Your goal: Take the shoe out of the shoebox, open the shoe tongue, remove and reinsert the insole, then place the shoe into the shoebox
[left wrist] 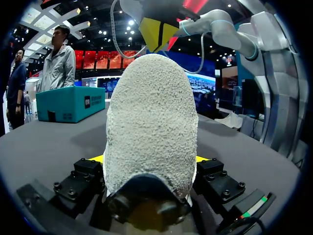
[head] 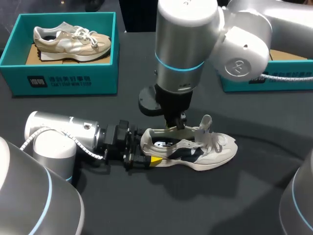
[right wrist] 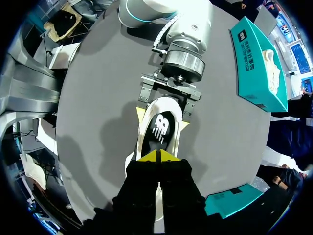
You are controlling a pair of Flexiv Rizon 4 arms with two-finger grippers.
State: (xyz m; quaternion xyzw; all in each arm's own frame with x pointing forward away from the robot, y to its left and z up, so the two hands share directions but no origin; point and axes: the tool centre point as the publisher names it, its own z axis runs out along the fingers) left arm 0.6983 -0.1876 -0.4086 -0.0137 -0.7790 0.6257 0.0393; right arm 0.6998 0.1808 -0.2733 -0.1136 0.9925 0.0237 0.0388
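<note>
A white and navy shoe point(head: 205, 152) lies on its sole on the dark table, toe to the right. My left gripper point(head: 149, 154) comes in flat from the left and is shut on the heel, one finger on each side. The rough white heel point(left wrist: 151, 112) fills the space between those fingers point(left wrist: 199, 159). My right gripper point(head: 180, 123) hangs straight down over the shoe's mouth, tips shut point(right wrist: 159, 155), at the front end of the dark insole point(right wrist: 159, 129). I cannot tell whether it pinches anything. The tongue point(head: 207, 120) stands up.
A teal shoebox point(head: 63, 78) at the back left holds a beige shoe point(head: 68, 41). A second teal box point(head: 293, 81) stands at the back right, partly hidden by my right arm. Bare table lies in front of the shoe.
</note>
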